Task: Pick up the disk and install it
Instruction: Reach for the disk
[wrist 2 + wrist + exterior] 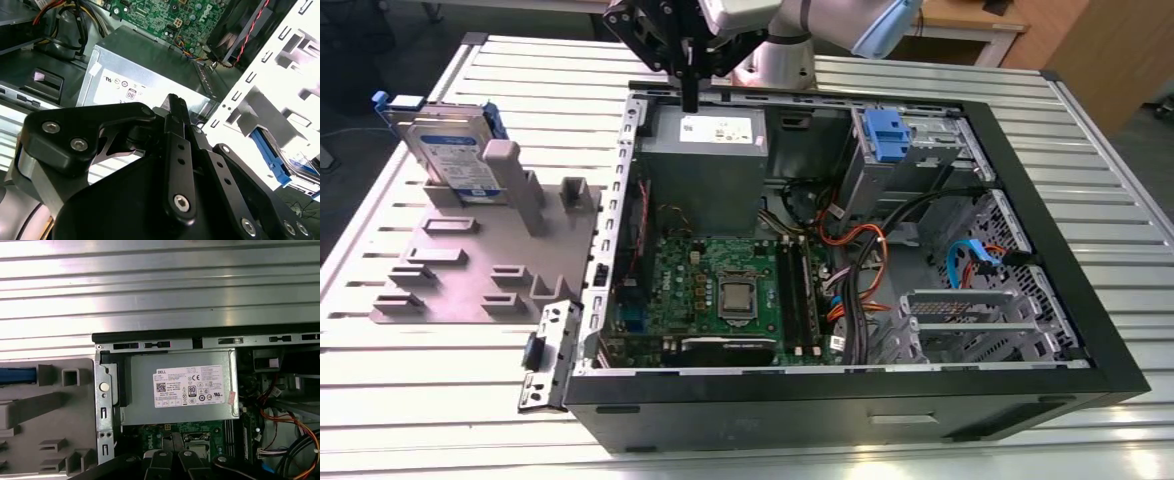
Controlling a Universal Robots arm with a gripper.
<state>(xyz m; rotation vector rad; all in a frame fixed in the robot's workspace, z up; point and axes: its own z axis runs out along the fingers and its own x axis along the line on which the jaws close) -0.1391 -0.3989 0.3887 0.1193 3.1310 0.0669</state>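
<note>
Hovering with the gripper (690,103) pinched narrow and empty above the power supply (707,155), well apart from the disk (454,150), stood on edge in the grey rack (467,275), likely for easy grabbing.

In the second wrist view the gripper (175,102) hangs empty over the grey metal box (150,60), its black fingers (177,145) brought together so that the tips meet just past the box's white sticker (122,90). Beyond the box lie the green motherboard (165,12), a bundle of cables (65,25) and a black fan (235,30) with red and black wires. Past the pale perforated chassis wall (260,70), well apart from the gripper, a blue rail and a strip of the label of the disk (272,155) show.
</note>
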